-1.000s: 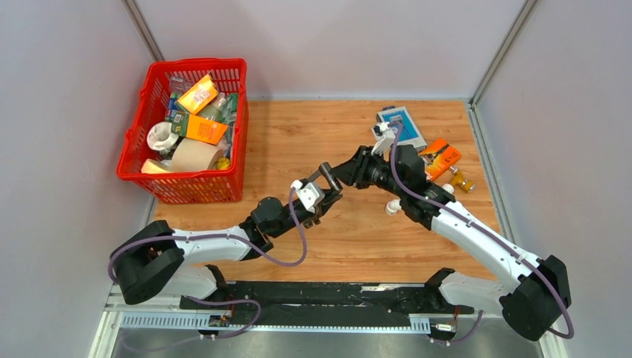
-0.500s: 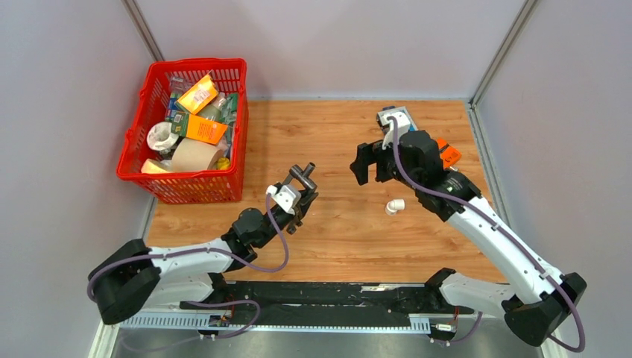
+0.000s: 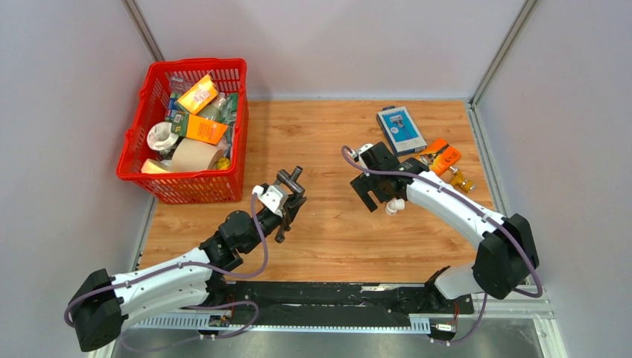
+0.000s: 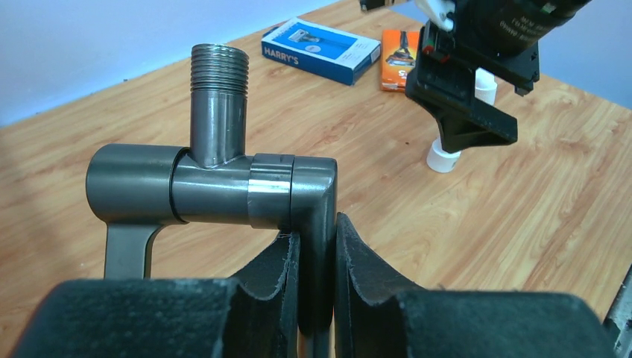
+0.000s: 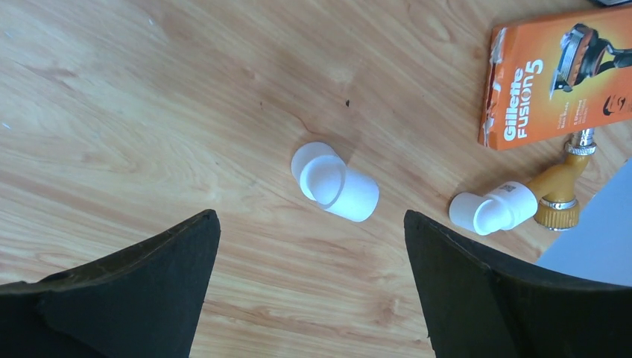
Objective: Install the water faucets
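Note:
My left gripper (image 4: 317, 239) is shut on the lower stem of the dark grey metal faucet (image 4: 216, 186), which it holds above the table with the threaded end up. From above, the faucet (image 3: 291, 179) sticks out past the left gripper (image 3: 287, 203) at mid-table. The right gripper (image 5: 311, 224) is open and points down at the wood. A small white elbow fitting (image 5: 335, 183) lies just beyond its fingertips, untouched. In the top view the white elbow (image 3: 393, 206) lies beside the right gripper (image 3: 370, 191).
A red basket (image 3: 149, 127) full of items stands at the far left. A blue Harry's box (image 3: 400, 128), an orange Gillette box (image 5: 559, 74) and a white-and-amber fitting (image 5: 514, 205) lie at the far right.
The right gripper has opened, let go of the faucet and swung right and down over the white elbow. My left arm has drawn back to the left with the faucet.

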Motion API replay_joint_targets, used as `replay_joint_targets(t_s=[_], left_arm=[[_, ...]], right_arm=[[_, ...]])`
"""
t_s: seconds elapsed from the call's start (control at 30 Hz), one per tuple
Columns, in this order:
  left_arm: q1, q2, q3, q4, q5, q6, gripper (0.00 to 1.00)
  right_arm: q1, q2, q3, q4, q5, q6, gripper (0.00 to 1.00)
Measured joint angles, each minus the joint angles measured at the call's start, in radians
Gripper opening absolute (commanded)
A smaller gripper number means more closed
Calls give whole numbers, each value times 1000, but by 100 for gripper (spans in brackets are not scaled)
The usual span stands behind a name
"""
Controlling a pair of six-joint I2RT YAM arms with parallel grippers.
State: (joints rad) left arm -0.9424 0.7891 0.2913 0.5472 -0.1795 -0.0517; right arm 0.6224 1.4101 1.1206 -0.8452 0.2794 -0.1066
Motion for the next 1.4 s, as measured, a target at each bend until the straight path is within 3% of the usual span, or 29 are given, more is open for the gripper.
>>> replay_joint_targets(t_s=[0.3,0.6,0.73,0.93,1.1,1.27,1.4], left_arm=[[0,-10,0,-57,18,-15,0],[0,-16,13,-88,24,-18,0],[0,-17,13,-94,24,-18,0],[0,-18,13,-96,25,-18,0],[0,-16,13,-95,29,-18,0],[0,7,16,-93,40,-18,0],[0,22,16,-94,41,-18,0]], right_arm=[[-47,71,-80,-2,23,-98,98],[-65,227,-87,17,34,-126,88],[-65,277,-87,19,37,-126,68],[-66,290,-51,-16,24,-94,21],[-61,360,43,-40,-55,-5,2],[-3,419,112,-79,-49,74,2],[110,441,137,-78,-43,113,23]])
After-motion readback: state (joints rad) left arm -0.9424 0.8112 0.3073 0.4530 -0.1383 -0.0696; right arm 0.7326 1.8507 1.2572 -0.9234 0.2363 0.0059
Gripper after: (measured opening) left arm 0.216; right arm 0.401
